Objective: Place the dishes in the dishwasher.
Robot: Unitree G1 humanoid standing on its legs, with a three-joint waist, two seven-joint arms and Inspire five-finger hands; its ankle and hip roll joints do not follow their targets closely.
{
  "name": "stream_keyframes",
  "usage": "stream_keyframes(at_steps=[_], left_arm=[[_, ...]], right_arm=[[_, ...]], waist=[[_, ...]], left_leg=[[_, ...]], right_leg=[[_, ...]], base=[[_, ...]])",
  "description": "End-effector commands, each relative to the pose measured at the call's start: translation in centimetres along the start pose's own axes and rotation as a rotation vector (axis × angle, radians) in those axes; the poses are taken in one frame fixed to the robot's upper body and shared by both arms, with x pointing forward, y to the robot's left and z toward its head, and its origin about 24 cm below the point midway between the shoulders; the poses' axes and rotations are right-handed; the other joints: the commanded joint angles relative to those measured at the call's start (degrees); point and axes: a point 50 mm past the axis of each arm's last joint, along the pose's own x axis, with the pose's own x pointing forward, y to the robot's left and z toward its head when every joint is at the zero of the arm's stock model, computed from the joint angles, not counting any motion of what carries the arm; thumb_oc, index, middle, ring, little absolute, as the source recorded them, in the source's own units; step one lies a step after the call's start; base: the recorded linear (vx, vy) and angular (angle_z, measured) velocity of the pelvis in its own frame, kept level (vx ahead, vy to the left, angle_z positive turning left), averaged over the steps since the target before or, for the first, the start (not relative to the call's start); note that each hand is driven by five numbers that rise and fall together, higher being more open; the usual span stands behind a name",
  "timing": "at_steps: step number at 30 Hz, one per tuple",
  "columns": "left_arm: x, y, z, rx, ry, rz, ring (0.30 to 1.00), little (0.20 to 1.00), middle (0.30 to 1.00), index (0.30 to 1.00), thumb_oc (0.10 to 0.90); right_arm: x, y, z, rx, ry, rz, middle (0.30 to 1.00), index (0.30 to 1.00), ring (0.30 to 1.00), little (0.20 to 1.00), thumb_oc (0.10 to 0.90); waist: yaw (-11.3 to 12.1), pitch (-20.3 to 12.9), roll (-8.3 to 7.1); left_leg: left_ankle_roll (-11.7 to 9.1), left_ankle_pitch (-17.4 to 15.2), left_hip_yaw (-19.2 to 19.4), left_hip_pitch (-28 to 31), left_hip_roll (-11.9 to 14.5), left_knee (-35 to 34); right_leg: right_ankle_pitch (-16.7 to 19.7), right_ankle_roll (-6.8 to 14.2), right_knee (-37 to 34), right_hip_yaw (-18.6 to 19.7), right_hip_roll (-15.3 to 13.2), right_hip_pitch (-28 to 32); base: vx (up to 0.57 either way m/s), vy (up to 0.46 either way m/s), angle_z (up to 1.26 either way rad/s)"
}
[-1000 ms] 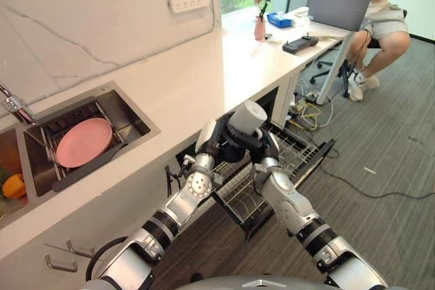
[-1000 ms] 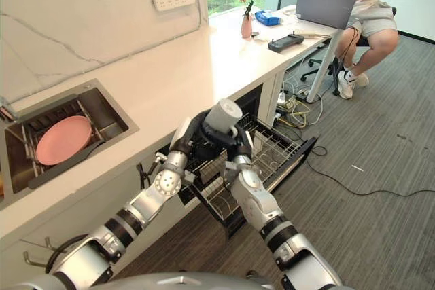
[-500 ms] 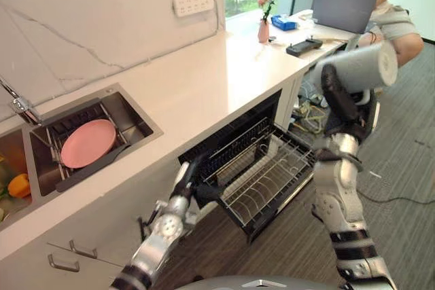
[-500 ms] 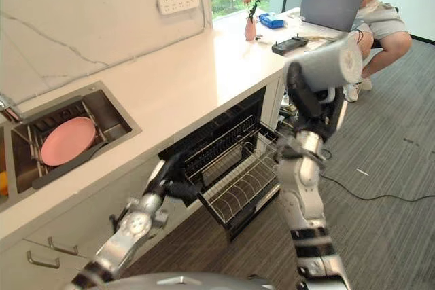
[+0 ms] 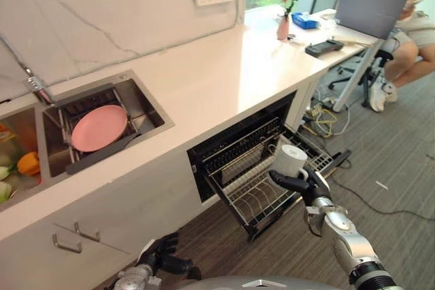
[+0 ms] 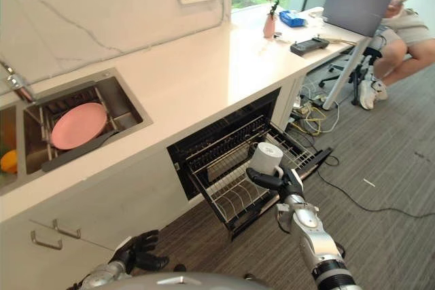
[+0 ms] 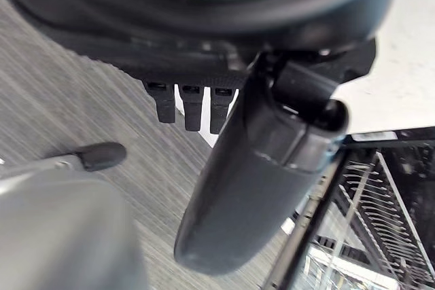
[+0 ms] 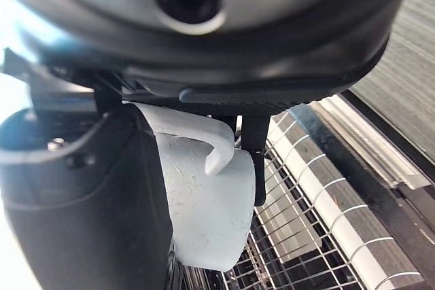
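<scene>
Right hand (image 5: 307,186) fingers curled in grasp, left hand (image 6: 138,252) lowered

Sink (image 5: 146,103): I see it far left, set in the counter (image 5: 224,73).
Plate (image 5: 99,128): in the sink.
Dishwasher (image 5: 234,144): under the counter, right of the sink.
Rack (image 5: 262,191): pulled out toward me.
Mug (image 5: 290,161): over the rack, in my right hand (image 5: 309,187).
Left hand (image 5: 166,261): near, low left.
</scene>
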Motion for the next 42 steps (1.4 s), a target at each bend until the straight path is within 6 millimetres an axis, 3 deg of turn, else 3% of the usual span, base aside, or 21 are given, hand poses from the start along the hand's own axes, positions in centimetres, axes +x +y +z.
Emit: stream_keyframes(at_steps=[1, 2, 7, 8, 9, 11, 16, 17, 18, 19, 25, 27, 29, 30, 38, 42], left_arm=[[1.0, 1.3, 3.7, 0.08, -0.138, 0.062, 0.9, 0.9, 0.9, 0.9, 0.8], [1.2, 1.3, 2.3, 0.095, -0.077, 0.084, 0.9, 0.9, 0.9, 0.9, 0.8], [1.3, 1.4, 0.5, 0.181, 0.004, 0.123, 0.9, 0.9, 0.9, 0.9, 0.8], [1.1, 1.5, -1.2, 0.252, 0.084, 0.153, 0.9, 0.9, 0.9, 0.9, 0.8], [1.2, 1.4, -1.1, 0.251, 0.083, 0.154, 0.9, 0.9, 0.9, 0.9, 0.8], [1.0, 0.7, -3.4, 0.255, 0.202, 0.18, 0.9, 0.9, 0.9, 0.9, 0.8], [1.5, -0.2, -3.3, 0.288, 0.231, 0.153, 0.9, 0.9, 0.9, 0.9, 0.8], [1.7, -0.5, -2.9, 0.308, 0.224, 0.142, 0.9, 0.9, 0.9, 0.9, 0.8], [2.3, -1.2, -1.3, 0.383, 0.167, 0.115, 0.9, 0.9, 0.9, 0.9, 0.8], [2.3, -1.2, -1.3, 0.383, 0.167, 0.115, 0.9, 0.9, 0.9, 0.9, 0.8], [2.8, -1.5, 0.4, 0.462, 0.095, 0.112, 0.9, 0.9, 0.9, 0.9, 0.8], [2.9, -1.5, 1.2, 0.486, 0.054, 0.107, 0.9, 0.9, 0.9, 0.9, 0.8], [2.9, -1.5, 1.5, 0.493, 0.04, 0.106, 0.9, 0.9, 0.9, 0.9, 0.8], [2.9, -1.4, 1.9, 0.496, 0.015, 0.114, 0.9, 0.9, 0.9, 0.9, 0.8], [2.7, -0.9, 2.1, 0.533, -0.009, 0.121, 0.9, 0.9, 0.9, 0.9, 0.8], [2.6, -0.8, 1.5, 0.525, 0.018, 0.129, 0.9, 0.9, 0.9, 0.9, 0.8]], right_arm=[[2.1, -0.2, 9.0, -0.093, -0.343, -0.013, 0.3, 0.3, 0.3, 0.3, 0.4], [2.7, -0.6, 9.0, -0.152, -0.325, -0.051, 0.3, 0.3, 0.3, 0.3, 0.4], [4.1, -1.5, 8.8, -0.27, -0.266, -0.127, 0.3, 0.3, 0.3, 0.3, 0.4], [4.8, -2.2, 8.5, -0.339, -0.215, -0.181, 0.3, 0.3, 0.3, 0.3, 0.4], [4.9, -2.2, 8.6, -0.339, -0.217, -0.181, 0.3, 0.3, 0.3, 0.3, 0.4], [5.8, -2.4, 8.0, -0.366, -0.145, -0.251, 0.3, 0.3, 0.3, 0.3, 0.4], [6.7, -1.4, 8.6, -0.371, -0.132, -0.259, 0.3, 0.3, 0.3, 0.3, 0.4], [6.9, -1.3, 8.7, -0.367, -0.123, -0.266, 0.3, 0.3, 0.3, 0.3, 0.4], [7.4, -1.4, 8.8, -0.373, -0.088, -0.298, 0.3, 0.3, 0.3, 0.3, 0.4], [7.4, -1.4, 8.8, -0.373, -0.089, -0.298, 0.3, 0.3, 0.3, 0.3, 0.4], [7.7, -2.0, 7.2, -0.401, 0.01, -0.334, 0.3, 0.3, 0.3, 0.3, 0.4], [7.5, -2.8, 6.3, -0.448, 0.06, -0.357, 0.646, 0.646, 0.646, 0.646, 0.631], [7.3, -3.2, 5.9, -0.472, 0.078, -0.367, 0.865, 0.865, 0.865, 0.865, 0.776], [7.1, -4.2, 5.6, -0.52, 0.097, -0.408, 0.9, 0.9, 0.9, 0.9, 0.8], [5.8, -7.6, 4.9, -0.631, 0.137, -0.51, 0.9, 0.9, 0.9, 0.9, 0.8], [5.6, -7.6, 5.0, -0.636, 0.114, -0.519, 0.9, 0.9, 0.9, 0.9, 0.8]], waist=[[1.66, 0.41, 0.59], [2.57, 0.47, 0.45], [4.06, 0.95, 0.34], [5.06, 1.32, 0.3], [4.91, 1.27, 0.32], [6.06, 1.92, 0.62], [6.65, 3.41, 1.28], [6.61, 3.68, 1.47], [7.15, 4.87, 2.54], [7.08, 4.88, 2.54], [7.92, 5.71, 4.13], [8.26, 5.73, 4.65], [8.42, 5.91, 5.04], [8.38, 5.8, 5.11], [7.43, 4.54, 5.13], [6.82, 4.22, 4.8]], left_leg=[[-0.42, -6.68, 1.97, 3.1, 0.85, 0.64], [-0.48, -6.39, 1.24, 2.66, 0.83, 0.64], [-0.98, -5.69, -0.74, 1.27, 0.68, 0.64], [-1.28, -5.26, -1.54, 0.5, 0.69, 0.64], [-1.28, -5.21, -1.66, 0.33, 0.67, 0.64], [-1.75, -4.7, -2.78, -0.82, 0.68, 0.64], [-2.49, -3.41, -4.11, -3.51, 0.6, 0.73], [-2.65, -2.79, -4.72, -4.65, 0.45, 0.72], [-3.51, -1.73, -5.81, -6.91, 0.53, 0.74], [-3.52, -1.72, -5.88, -6.96, 0.52, 0.75], [-4.26, -0.3, -5.71, -9.14, 0.31, 0.64], [-5.02, -1.12, -5.17, -9.2, 0.59, 0.64], [-4.65, 0.09, -5.25, -9.81, 0.25, 0.64], [-5.27, -1.08, -5.0, -9.26, 0.63, 0.64], [-5.37, -1.7, -3.74, -8.17, 0.74, 0.64], [-4.77, -1.13, -2.6, -7.62, 0.64, 0.64]], right_leg=[[-5.4, 3.97, 1.21, -1.39, -2.8, -0.06], [-5.53, 3.83, 1.23, -2.07, -2.8, 0.0], [-5.73, 3.71, 1.16, -4.37, -2.84, 0.13], [-5.82, 3.61, 1.12, -5.39, -2.79, 0.01], [-5.82, 3.61, 1.12, -5.51, -2.8, -0.09], [-6.12, 3.43, 1.14, -6.99, -2.57, -0.29], [-6.12, 3.23, 1.33, -8.43, -2.53, -1.7], [-5.88, 3.2, 1.34, -9.13, -2.63, -2.37], [-6.07, 2.92, 1.45, -11.32, -2.74, -3.02], [-6.08, 2.92, 1.45, -11.39, -2.74, -3.03], [-6.11, 2.97, 1.14, -14.49, -3.17, -2.89], [-7.55, 3.19, 0.96, -15.02, -3.25, -2.13], [-6.18, 3.16, 1.02, -16.06, -3.6, -2.54], [-7.59, 3.33, 0.97, -15.67, -3.38, -1.82], [-7.47, 3.85, 0.96, -16.61, -4.08, -0.76], [-6.06, 3.86, 0.96, -16.37, -4.38, -1.02]], base=[[0.0, -0.011, 0.27], [0.0, -0.012, 0.25], [-0.02, -0.01, 0.29], [-0.03, -0.012, 0.37], [-0.03, -0.016, 0.28], [-0.03, -0.005, 0.36], [-0.08, 0.001, 0.26], [-0.14, -0.005, 0.36], [-0.14, -0.005, 0.49], [-0.12, -0.011, 0.63], [-0.04, 0.015, 0.63], [-0.01, -0.006, 0.26], [-0.03, 0.005, 0.22], [0.04, -0.047, 0.16], [-0.01, 0.005, 0.03], [-0.03, 0.028, 0.0]])
